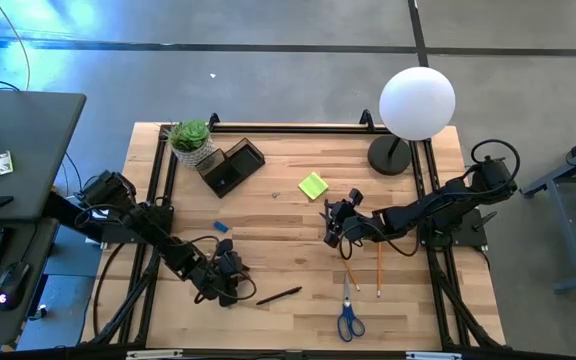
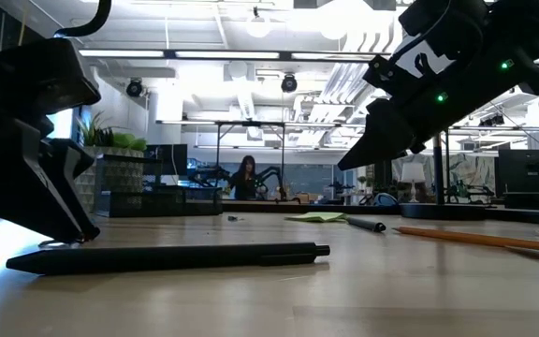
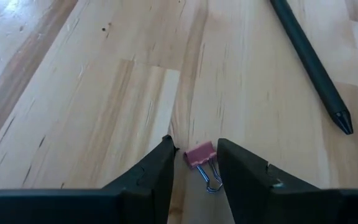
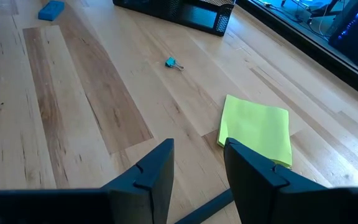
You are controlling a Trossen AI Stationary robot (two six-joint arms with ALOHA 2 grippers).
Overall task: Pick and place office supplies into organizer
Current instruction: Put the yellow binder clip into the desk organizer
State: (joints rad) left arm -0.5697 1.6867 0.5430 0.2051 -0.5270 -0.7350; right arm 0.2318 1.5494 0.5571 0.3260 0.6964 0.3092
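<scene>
My left gripper (image 1: 225, 277) is low at the table's near left and open. Its fingers stand on either side of a small pink binder clip (image 3: 199, 154) that lies on the wood; no touch shows. A dark pen (image 1: 280, 295) lies just to its right. My right gripper (image 1: 333, 225) hovers open over mid-table, above a second dark pen (image 4: 207, 208). The yellow-green sticky pad (image 4: 257, 127) lies flat beyond it. The dark organizer (image 1: 230, 165) stands at the far left. Two pencils (image 1: 378, 265) and the blue-handled scissors (image 1: 349, 318) lie near the right. The blue eraser piece (image 1: 222, 227) lies mid-left.
A white globe lamp (image 1: 417, 102) on its black base and a small potted plant (image 1: 190, 138) stand along the far edge. A tiny blue binder clip (image 4: 173, 62) lies between organizer and pad. Bare wood spreads around the table's middle. A person sits far off in the room (image 2: 248, 178).
</scene>
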